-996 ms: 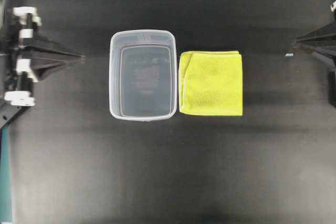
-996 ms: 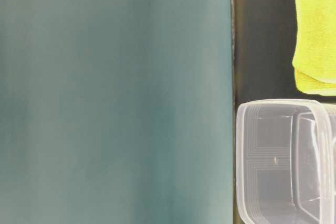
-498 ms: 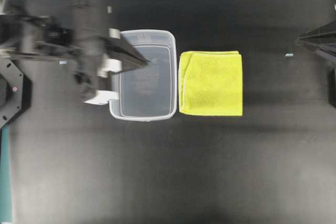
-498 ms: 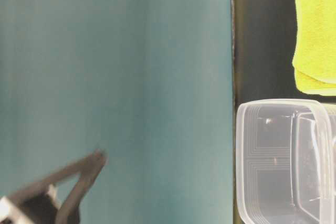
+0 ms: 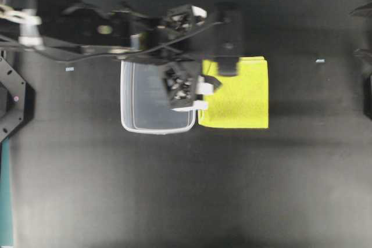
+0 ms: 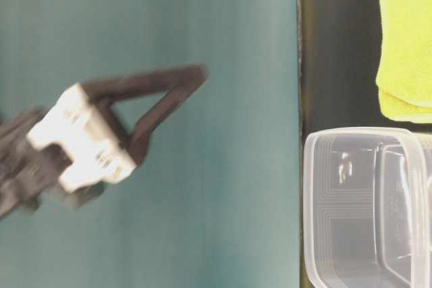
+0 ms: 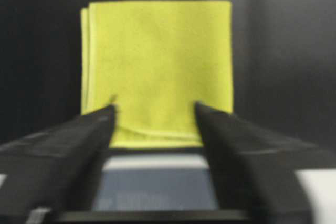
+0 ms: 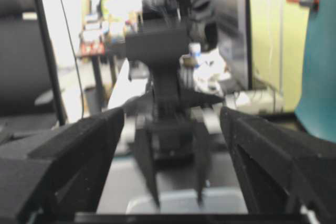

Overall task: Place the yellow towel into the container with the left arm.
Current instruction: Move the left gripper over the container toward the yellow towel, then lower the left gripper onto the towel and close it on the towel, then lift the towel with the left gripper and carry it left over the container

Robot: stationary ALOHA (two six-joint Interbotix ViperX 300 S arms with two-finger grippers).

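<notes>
So the left arm (image 5: pixel 116 30) is stretched out over the container (image 5: pixel 139 117), with its gripper (image 7: pixel 155 111) spread wide and hovering over the near edge of the yellow towel (image 5: pixel 238 100). The towel is flat on the black table (image 5: pixel 186 190), right beside the tub, not grabbed. The right gripper (image 8: pixel 170 116) is also spread apart, holding nothing.

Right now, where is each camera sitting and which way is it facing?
Overhead: straight down on the container, yellow towel and left arm.
Table-level: low, rolled sideways, sees the left gripper against teal.
Left wrist: looks past its open fingers at the towel.
Right wrist: faces across at the left arm, own fingers open.
Overhead, table-level and left wrist views share the towel.
</notes>
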